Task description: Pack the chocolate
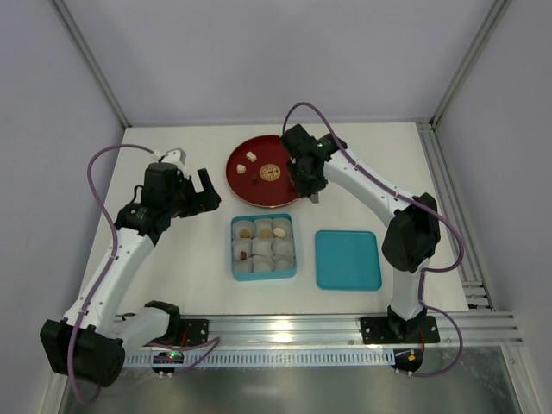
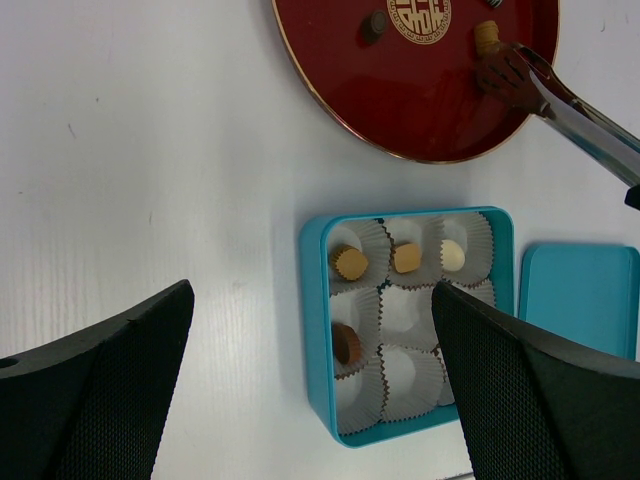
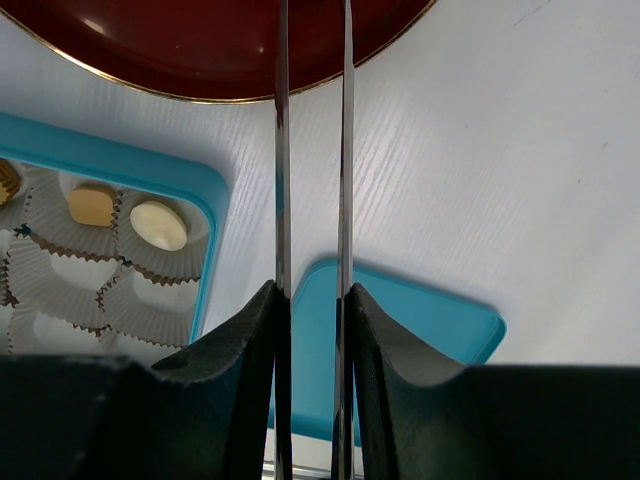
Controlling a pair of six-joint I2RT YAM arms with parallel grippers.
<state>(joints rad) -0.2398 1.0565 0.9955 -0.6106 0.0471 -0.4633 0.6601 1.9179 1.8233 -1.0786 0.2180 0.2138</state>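
Right end effector (image 3: 310, 300) pinches thin metal tongs (image 2: 560, 105), their tips just beside a tan chocolate piece (image 2: 487, 36) on the round red plate (image 2: 420, 120), upper right. Left end effector (image 2: 312, 292) gapes wide and empty to the left of the teal box of paper cups (image 2: 318, 330).

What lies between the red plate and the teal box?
Only bare table separates plate from box, as the left wrist view shows.

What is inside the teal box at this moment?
The teal box holds paper cups. Four chocolates show: two tan, one cream, one dark brown. A finger of the left gripper covers the near right cups in its wrist view.
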